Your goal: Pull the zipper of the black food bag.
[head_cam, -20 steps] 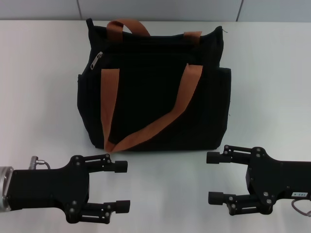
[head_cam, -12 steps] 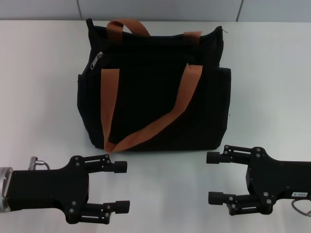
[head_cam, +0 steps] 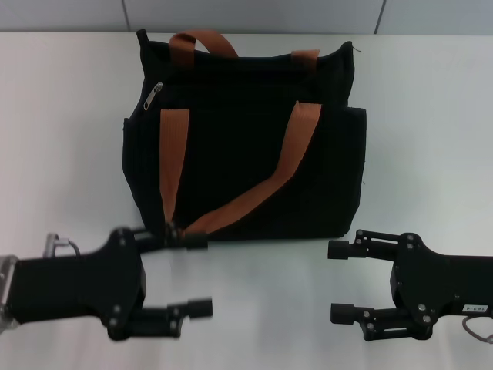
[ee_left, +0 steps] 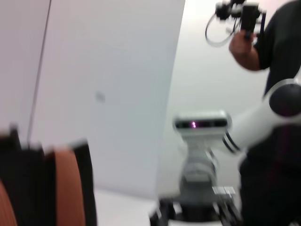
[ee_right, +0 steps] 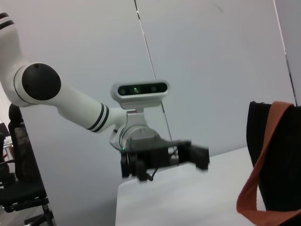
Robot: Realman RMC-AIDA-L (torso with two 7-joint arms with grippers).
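- The left gripper [head_cam: 192,274] is low at the near left of the white table [head_cam: 69,116]. Its two fingers are spread wide apart and hold nothing.
- The upper finger [head_cam: 189,240] of this gripper reaches the lower front edge of the bag, close to the point where the two straps meet. I cannot tell if it touches the fabric.
- The right gripper [head_cam: 342,281] is at the near right of the table, a little apart from the bag. Its fingers are also spread apart and empty.
- The black food bag [head_cam: 246,146] stands upright in the middle of the table, behind both grippers. Two orange-brown straps [head_cam: 173,154] make a V on its front, and one handle [head_cam: 202,43] rises over the top edge.
- The zipper [head_cam: 152,95] is a small silver tab at the upper left of the bag's front, at the left end of the zip line. It is well apart from both grippers.
- In the right wrist view, the left gripper [ee_right: 162,157] shows farther off above the table, and a side of the bag [ee_right: 277,165] with a strap is at the edge.
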